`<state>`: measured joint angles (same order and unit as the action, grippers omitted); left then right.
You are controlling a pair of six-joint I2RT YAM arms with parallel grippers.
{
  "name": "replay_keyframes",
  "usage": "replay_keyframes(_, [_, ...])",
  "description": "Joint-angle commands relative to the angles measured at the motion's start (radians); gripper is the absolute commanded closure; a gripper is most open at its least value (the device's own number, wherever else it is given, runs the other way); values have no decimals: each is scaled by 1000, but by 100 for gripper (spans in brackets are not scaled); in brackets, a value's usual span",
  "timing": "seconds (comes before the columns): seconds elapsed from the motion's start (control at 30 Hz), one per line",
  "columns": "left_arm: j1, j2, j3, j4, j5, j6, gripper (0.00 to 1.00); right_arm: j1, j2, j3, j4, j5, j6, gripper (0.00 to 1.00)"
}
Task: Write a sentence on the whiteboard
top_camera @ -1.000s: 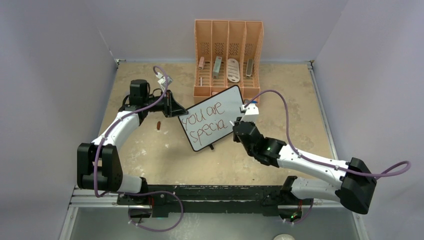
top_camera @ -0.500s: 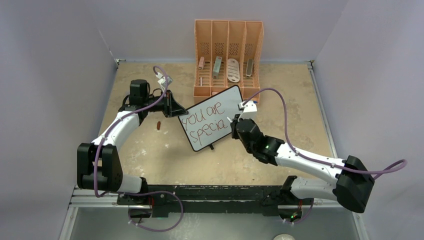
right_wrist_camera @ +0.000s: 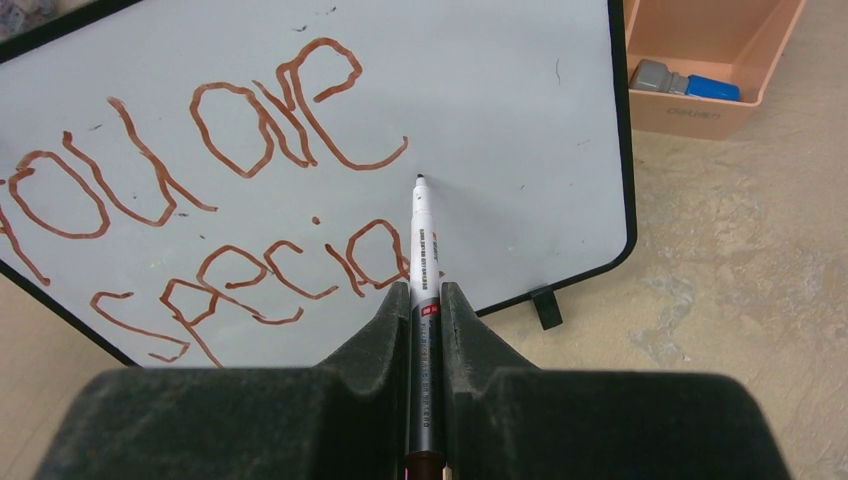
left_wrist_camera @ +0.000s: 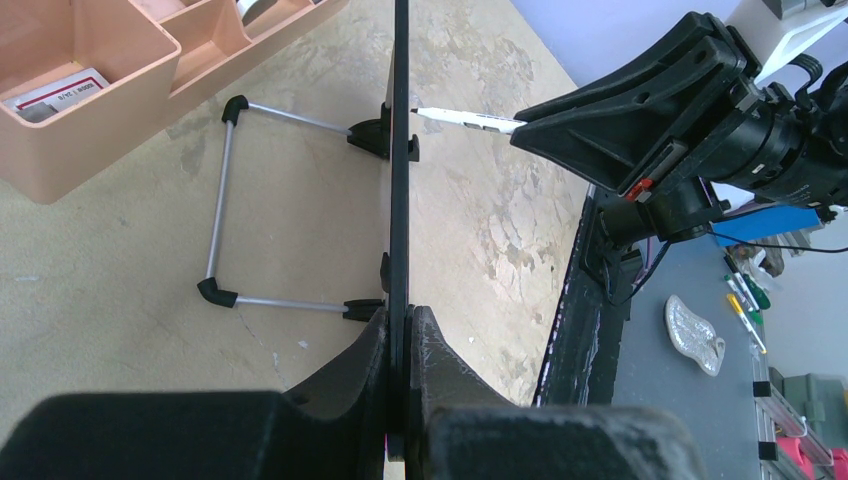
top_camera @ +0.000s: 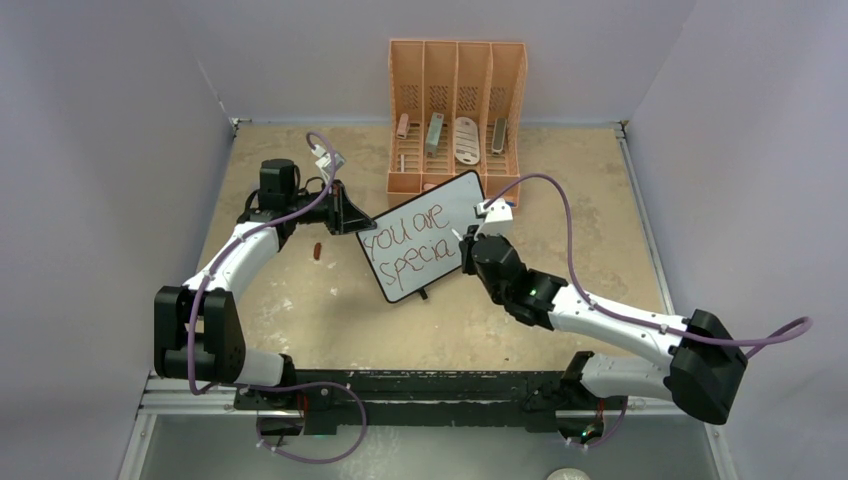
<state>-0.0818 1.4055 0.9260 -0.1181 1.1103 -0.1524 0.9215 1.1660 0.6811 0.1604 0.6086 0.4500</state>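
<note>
Right gripper [top_camera: 467, 248] meets the whiteboard [top_camera: 450, 205] mid-table, with the left gripper [top_camera: 352, 222] opposite. Left wrist: you're clamped on the board's rim. Right wrist: you grip a marker [right_wrist_camera: 424, 265], and the sentence [right_wrist_camera: 240, 172] stops at "specia", so "l!" looks next.

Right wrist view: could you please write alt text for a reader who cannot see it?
The right fingers grip a marker, its tip pointing at a whiteboard beside red-brown writing, "you are specia". An orange organizer sits at top right.
</note>
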Motion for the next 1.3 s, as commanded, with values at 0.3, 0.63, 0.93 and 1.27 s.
replay_keyframes(0.3, [-9,-11,31,-9,6,30,100,-10,23,62,64,7,-28,100])
replay_keyframes(0.63, [-9,-11,32,-9,5,30,100,-15,28,46,16,-19,2,100])
replay_keyframes(0.93, [-9,-11,31,-8,8,30,100,-15,5,21,-68,-46,59,100])
replay_keyframes(1.27, [-9,-8,32,-7,9,30,100,-15,11,-1,-121,-66,93,100])
